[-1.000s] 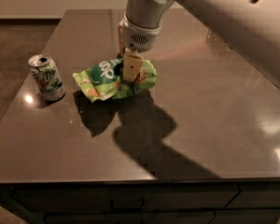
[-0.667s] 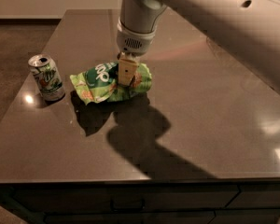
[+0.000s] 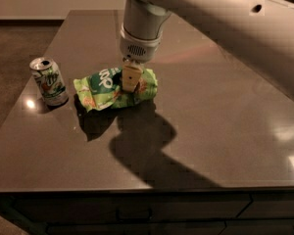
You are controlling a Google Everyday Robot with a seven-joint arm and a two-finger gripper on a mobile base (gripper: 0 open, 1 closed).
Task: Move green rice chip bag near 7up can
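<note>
The green rice chip bag [image 3: 104, 88] is a crinkled light-green pouch with a dark-green label. It lies on the dark table [image 3: 220, 131], with its shadow on the tabletop below. My gripper [image 3: 130, 81] comes down from above and is opening at the bag's right part. The 7up can [image 3: 49, 81], white and green with a silver top, stands upright at the table's left side. It is a short gap to the left of the bag and not touching it.
The table's left edge runs close beside the can, and its front edge [image 3: 137, 189] is below the arm's shadow. The arm [image 3: 220, 18] crosses the upper right. Brown floor [image 3: 14, 53] lies to the left.
My gripper has carried the bag a little to the left and lower, closing the gap to the can. The can has not moved.
</note>
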